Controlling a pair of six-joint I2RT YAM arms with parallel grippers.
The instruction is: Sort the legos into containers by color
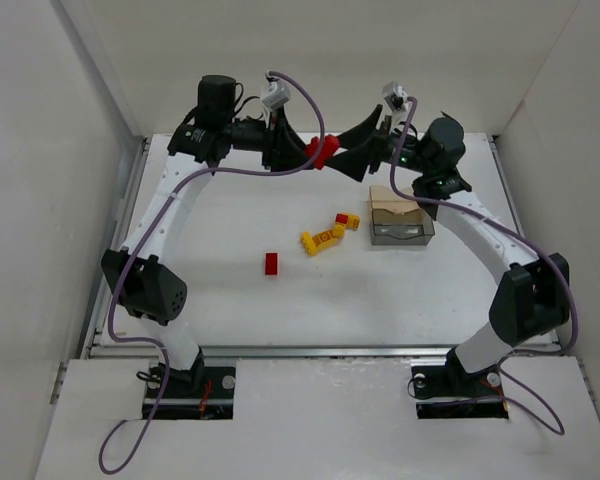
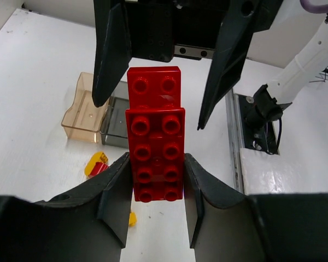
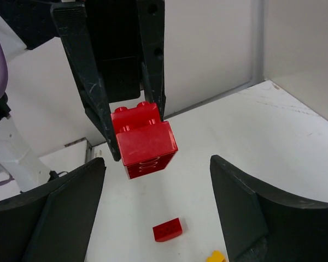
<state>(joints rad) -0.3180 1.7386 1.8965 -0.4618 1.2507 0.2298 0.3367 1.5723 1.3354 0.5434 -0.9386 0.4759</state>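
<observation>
Loose red lego (image 1: 271, 263) and yellow-red cluster (image 1: 327, 235) lay on bench (image 1: 230, 220), containers (image 1: 400, 225) to their right. Farther back, left hand (image 2: 156, 188) clamped red stack (image 2: 154, 136) midair; right hand (image 1: 352, 152) gaped wide, flanking its end, not touching.

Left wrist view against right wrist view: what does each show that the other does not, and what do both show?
Only the left wrist view shows the tan tray and the grey tray beside it. Only the right wrist view shows a single red brick lying on the table. Both show the red brick stack clamped in the left pincer, with the right pincer open on either side of it.
</observation>
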